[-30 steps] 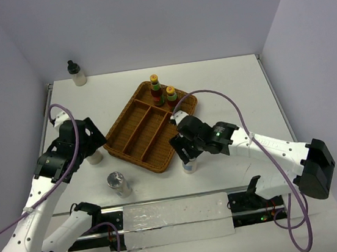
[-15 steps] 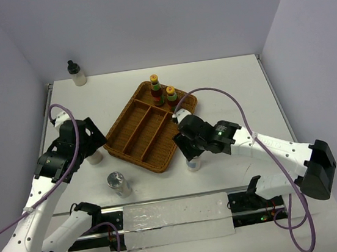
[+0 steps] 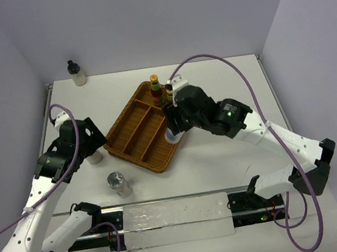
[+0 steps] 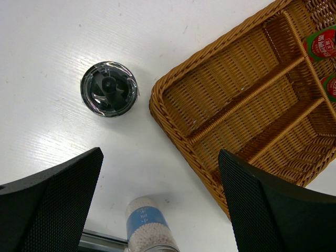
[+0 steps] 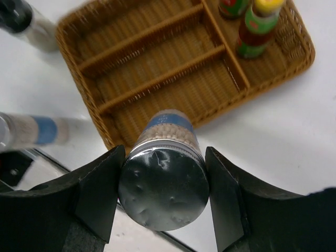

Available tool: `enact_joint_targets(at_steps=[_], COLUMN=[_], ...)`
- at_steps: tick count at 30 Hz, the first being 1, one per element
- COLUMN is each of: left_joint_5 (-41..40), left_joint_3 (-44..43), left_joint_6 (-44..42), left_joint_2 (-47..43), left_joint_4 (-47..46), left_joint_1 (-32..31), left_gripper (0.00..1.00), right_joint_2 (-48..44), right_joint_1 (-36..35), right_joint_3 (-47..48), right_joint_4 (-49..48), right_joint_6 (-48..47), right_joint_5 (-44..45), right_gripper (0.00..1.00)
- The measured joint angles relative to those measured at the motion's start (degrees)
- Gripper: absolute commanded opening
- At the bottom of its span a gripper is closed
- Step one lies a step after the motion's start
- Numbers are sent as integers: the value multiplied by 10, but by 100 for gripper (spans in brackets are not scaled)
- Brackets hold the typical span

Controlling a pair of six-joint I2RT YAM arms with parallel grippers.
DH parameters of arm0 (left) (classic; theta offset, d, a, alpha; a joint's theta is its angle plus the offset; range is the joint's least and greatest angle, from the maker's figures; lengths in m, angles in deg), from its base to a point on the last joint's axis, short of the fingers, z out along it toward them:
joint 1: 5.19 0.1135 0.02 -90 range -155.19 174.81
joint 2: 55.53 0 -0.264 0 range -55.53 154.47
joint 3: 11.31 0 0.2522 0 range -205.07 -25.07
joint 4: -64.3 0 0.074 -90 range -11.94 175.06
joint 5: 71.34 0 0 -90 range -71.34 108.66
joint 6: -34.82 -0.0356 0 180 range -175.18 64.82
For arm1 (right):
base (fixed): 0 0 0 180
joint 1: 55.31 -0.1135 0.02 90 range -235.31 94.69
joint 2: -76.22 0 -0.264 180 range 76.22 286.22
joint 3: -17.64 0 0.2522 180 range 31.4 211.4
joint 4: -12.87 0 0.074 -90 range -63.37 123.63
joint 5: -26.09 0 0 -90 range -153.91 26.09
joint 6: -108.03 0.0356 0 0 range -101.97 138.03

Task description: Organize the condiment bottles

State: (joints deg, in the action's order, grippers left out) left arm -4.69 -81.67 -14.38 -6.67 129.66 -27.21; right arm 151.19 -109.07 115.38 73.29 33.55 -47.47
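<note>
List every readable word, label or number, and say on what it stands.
Red sauce bottles: white print on red labels, too blurred to read.
Shaker on the table: pale marks on its blue band, too small to read.
Held shaker, in the right hand: blue band, nothing legible.

White table (image 3: pixel 224 82) bears wicker tray (image 3: pixel 134 137), shaker (image 3: pixel 119 184), two cream bottles (image 3: pixel 76 74)

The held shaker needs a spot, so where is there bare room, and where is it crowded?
The wicker tray has three bare long slots; its far end compartment holds two red sauce bottles. The table right of the tray is bare too. Crowded left of the tray: a black-capped bottle, the open left end effector, another shaker.
</note>
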Motion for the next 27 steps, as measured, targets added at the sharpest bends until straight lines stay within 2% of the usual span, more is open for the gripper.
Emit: enact_joint_targets(at_steps=[13,22,27], left_joint_5=[0,0,0], left_joint_3=[0,0,0], left_joint_6=[1,1,1], left_joint_2=[-3,-3,-2], left_joint_4=[1,1,1], left_joint_1=[0,0,0], left_gripper=[100,99,100], right_joint_2=[244,356,397], right_joint_1=[11,57,67], right_joint_3=[223,297,303], right_joint_4=[-27,-30,-34], right_joint_6=[0,0,0], right_joint_5=[42,39,37], right_gripper=[9,9,9])
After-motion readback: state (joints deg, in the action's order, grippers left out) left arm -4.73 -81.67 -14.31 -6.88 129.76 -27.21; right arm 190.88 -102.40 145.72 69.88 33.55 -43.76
